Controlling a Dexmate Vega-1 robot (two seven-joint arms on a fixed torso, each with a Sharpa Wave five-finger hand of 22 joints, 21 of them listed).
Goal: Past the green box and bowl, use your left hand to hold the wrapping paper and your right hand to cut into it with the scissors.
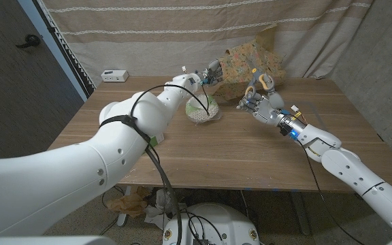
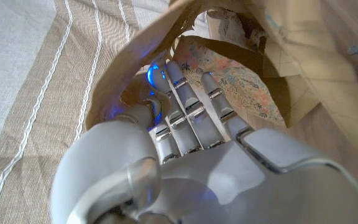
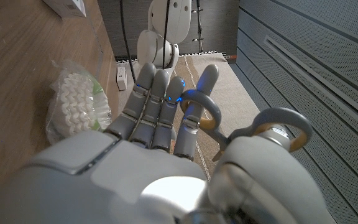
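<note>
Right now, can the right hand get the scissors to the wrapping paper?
Probably yes. The right hand holds the scissors just in front of the wrapping paper, with nothing between them. The bowl sits off to its side, and the left hand grips the paper's other end.

table (image 1: 237, 153): matt wood | wrapping paper (image 1: 250, 62): creased kraft, printed | scissors (image 3: 263, 127): grey plastic handles

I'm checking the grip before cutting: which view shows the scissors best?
The right wrist view: the scissors' grey handle loops sit on the right hand. In the head view they are small and distant.
</note>
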